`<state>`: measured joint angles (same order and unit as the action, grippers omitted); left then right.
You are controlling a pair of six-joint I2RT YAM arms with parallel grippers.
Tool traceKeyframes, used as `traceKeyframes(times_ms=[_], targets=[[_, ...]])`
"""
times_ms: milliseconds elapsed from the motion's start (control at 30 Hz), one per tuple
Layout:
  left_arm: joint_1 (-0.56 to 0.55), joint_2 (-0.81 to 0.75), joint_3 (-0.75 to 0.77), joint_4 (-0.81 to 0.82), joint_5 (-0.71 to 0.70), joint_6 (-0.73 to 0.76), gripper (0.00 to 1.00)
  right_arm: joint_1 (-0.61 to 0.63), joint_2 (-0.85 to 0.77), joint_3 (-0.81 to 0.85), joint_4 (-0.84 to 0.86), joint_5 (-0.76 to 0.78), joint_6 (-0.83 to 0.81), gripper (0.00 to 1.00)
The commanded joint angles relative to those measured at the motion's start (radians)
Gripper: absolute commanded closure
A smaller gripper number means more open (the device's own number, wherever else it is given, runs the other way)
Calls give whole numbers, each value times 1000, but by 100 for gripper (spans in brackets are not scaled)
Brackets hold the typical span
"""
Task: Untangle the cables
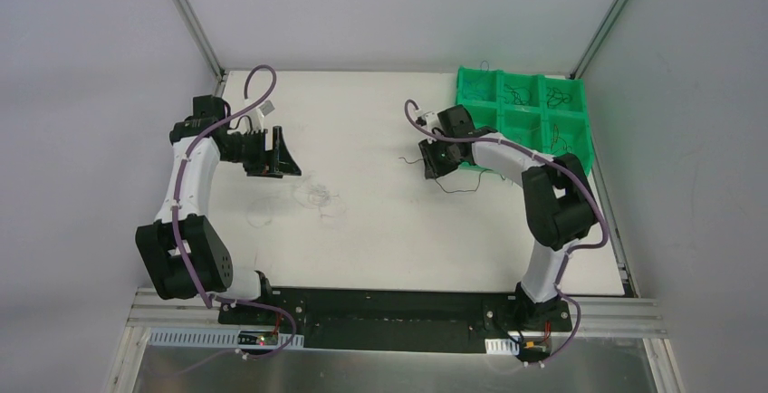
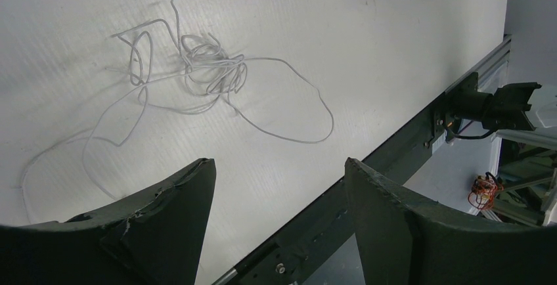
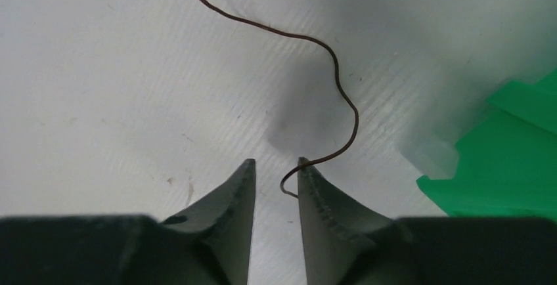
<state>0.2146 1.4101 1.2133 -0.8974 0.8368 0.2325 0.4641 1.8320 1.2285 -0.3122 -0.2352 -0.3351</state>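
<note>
Beside green tray (image 3: 512, 160): right tool (image 3: 276, 163) part-open, dark cable (image 3: 337, 68) bend in gap.

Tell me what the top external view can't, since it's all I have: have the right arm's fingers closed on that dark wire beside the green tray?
Observer: Not closed. In the right wrist view the right gripper has its fingers a narrow gap apart, and the dark wire only curls against one fingertip.
Operator: And the faint whitish tangle on the left side, is it one wire or a knot?
Observer: A knot. The left wrist view shows strands wound into a clump, with long loops trailing out.
Operator: Is anything gripping it?
Observer: No. The left gripper has its fingers wide apart and empty, and the clump lies beyond them.
</note>
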Motion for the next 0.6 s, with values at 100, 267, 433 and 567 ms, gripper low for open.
traceKeyframes(times_ms=[100, 267, 433, 567], targets=[[-24, -42, 0, 18, 19, 7, 26, 8, 27, 82, 38, 98, -18, 85], [-37, -13, 22, 39, 23, -2, 26, 9, 52, 96, 30, 137, -18, 85], [-47, 2, 51, 47, 28, 4, 26, 9, 41, 117, 17, 96, -28, 100], [-53, -19, 63, 72, 107, 50, 1, 0, -98, 130, -22, -64, 13, 100]])
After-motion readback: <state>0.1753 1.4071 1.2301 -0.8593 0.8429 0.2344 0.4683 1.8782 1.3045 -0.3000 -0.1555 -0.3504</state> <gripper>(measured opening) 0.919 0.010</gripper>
